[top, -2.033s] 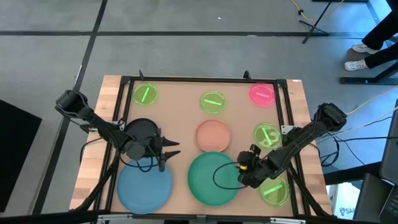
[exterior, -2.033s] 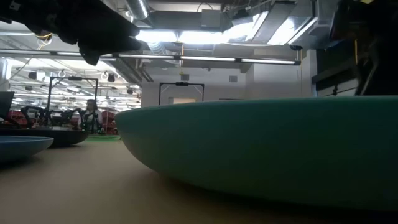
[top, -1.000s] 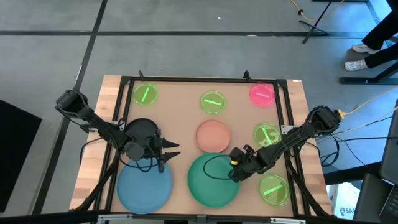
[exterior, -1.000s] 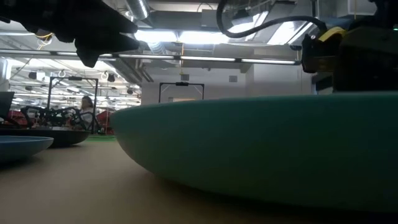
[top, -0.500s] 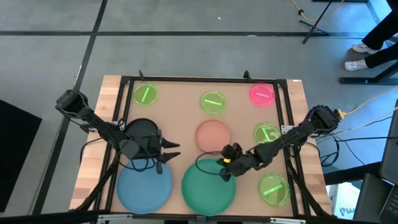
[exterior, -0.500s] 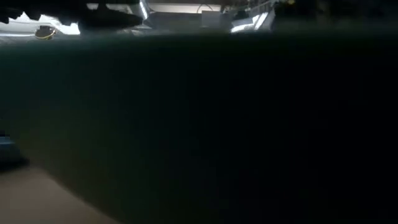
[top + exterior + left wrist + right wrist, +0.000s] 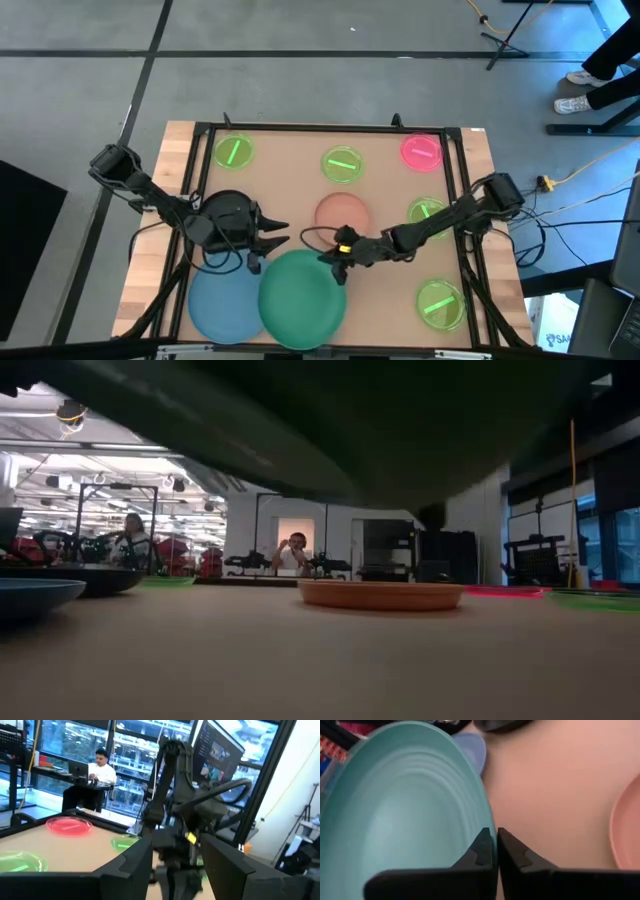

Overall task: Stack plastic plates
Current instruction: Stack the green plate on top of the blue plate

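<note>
The large green plate (image 7: 302,298) sits at the lower centre of the high view, lifted clear of the counter (image 7: 290,185): in the low view its dark underside (image 7: 330,420) fills the upper part of the frame with open space beneath it. The right gripper (image 7: 337,258) is clamped on the plate's rim at its upper right edge, and the right wrist view shows the two fingers pinching the thin rim between them, the ribbed green surface (image 7: 395,820) spreading to the left. The plate's left edge overlaps the large blue plate (image 7: 222,302), which lies flat at the lower left of the high view. The step in hand looks like carrying the green plate across to stack it on the blue one. The next move probably calls for shifting it further left until it is centred over the blue plate, lowering it level, then opening the fingers. The left gripper (image 7: 272,238) hovers high up, beyond the blue plate's upper right edge in the high view, near the green plate's upper left edge, fingers spread and holding nothing; it may need to stay out of the way. The salmon-pink plate (image 7: 342,215) rests just above the right gripper, with small neon-green plates (image 7: 340,164) and a hot-pink plate (image 7: 421,150) along the top.
</note>
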`<act>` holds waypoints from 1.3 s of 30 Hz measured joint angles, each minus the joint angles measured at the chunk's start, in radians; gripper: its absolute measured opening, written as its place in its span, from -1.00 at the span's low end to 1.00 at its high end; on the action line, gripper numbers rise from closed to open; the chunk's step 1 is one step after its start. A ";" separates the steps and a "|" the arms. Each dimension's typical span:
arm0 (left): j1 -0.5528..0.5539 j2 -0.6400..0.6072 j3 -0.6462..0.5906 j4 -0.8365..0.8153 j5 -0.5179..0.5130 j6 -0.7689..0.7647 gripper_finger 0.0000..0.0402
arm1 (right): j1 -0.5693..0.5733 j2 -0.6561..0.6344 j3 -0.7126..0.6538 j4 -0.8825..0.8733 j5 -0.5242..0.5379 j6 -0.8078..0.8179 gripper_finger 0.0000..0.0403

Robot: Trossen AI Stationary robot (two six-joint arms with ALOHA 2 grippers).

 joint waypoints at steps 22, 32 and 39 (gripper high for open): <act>0.055 0.000 0.000 0.085 0.181 -0.001 -0.20 | -0.076 0.498 0.635 0.007 -0.030 -0.171 -0.94; 0.044 -0.004 0.000 0.082 0.182 0.000 -0.20 | -0.092 0.582 0.743 0.002 -0.003 -0.164 -0.94; 0.049 -0.004 0.000 0.082 0.182 0.001 -0.20 | -0.100 0.582 0.743 0.005 0.009 -0.162 -0.89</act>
